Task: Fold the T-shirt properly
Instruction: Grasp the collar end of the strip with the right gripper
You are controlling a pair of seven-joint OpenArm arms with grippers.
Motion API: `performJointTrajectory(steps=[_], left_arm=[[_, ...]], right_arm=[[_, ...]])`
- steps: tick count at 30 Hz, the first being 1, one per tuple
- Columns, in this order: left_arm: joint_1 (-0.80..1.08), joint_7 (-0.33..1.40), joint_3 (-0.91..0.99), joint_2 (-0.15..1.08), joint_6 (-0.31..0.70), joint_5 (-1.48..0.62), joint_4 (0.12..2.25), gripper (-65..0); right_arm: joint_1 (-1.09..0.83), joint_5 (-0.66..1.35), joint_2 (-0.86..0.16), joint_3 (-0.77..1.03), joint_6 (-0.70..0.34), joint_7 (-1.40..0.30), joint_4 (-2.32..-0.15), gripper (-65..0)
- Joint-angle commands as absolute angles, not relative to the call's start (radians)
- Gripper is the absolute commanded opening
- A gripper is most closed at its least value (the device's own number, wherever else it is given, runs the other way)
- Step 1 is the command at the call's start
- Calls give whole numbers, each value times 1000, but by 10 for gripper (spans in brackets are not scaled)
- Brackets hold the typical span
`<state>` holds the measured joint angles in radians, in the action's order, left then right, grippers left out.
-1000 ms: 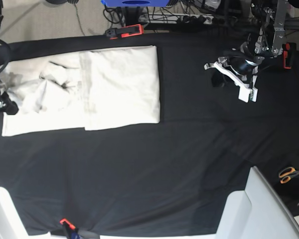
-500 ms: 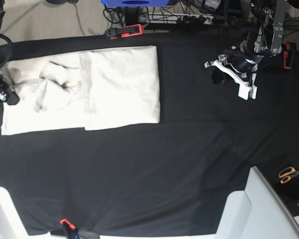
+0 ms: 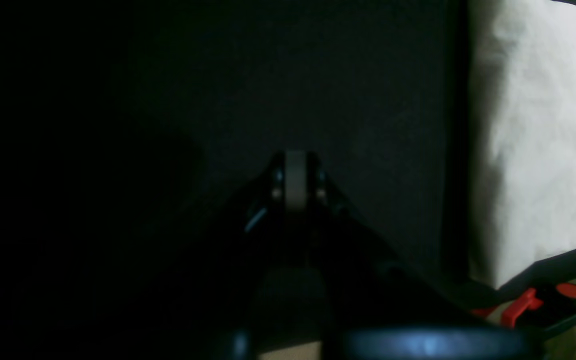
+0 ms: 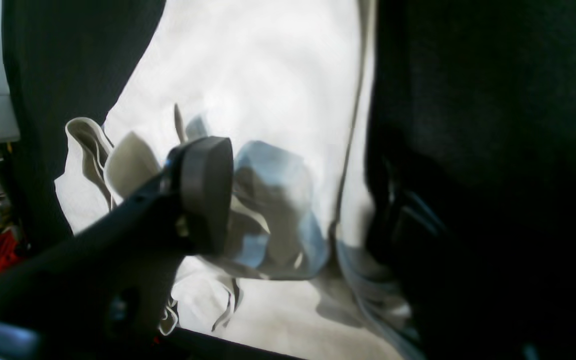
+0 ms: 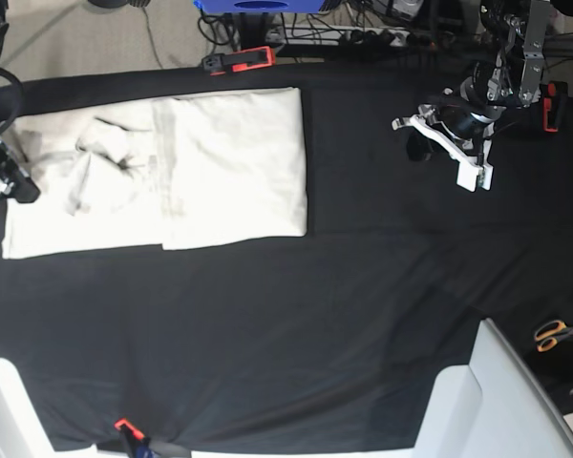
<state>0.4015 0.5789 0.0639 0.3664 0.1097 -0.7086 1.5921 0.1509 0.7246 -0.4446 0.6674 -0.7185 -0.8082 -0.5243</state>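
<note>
The cream T-shirt (image 5: 172, 172) lies folded into a rectangle on the black cloth at the back left, smooth on its right half and wrinkled on its left half. My right gripper (image 5: 8, 181) hovers at the shirt's left edge. In the right wrist view, the right gripper (image 4: 298, 210) is open, one grey pad (image 4: 205, 192) above the bunched folds of the T-shirt (image 4: 268, 75). Far to the right, my left gripper (image 5: 473, 176) hangs over bare cloth. The left wrist view shows the left gripper (image 3: 295, 185) shut on nothing, the T-shirt (image 3: 533, 140) off to its side.
A red-and-black clamp (image 5: 239, 59) pins the black tablecloth (image 5: 296, 324) at the back edge, another (image 5: 124, 426) at the front, and a red one (image 5: 551, 105) at the right. Orange-handled scissors (image 5: 559, 334) lie far right. A white bin (image 5: 497, 401) fills the front right corner.
My right gripper has drawn back a little toward the back edge at the shirt's left side, and its jaws stand narrower than a second ago. The left arm has barely shifted.
</note>
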Motion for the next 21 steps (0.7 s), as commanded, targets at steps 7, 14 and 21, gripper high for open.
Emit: performJointTrajectory(steps=[7,14,21], left_arm=[[398,561,67,377,120,-719,1606,-650],[398,561,67,377,120,-719,1604,-650],[398,561,67,377,120,-719,1604,-650]], right_arm=[[159,665,-427,634,-698,-863,-522,-162],[176,748,-450,628,-698,-868,-522,-131],[174,769,-506,627,-698,-905,-522,-129]])
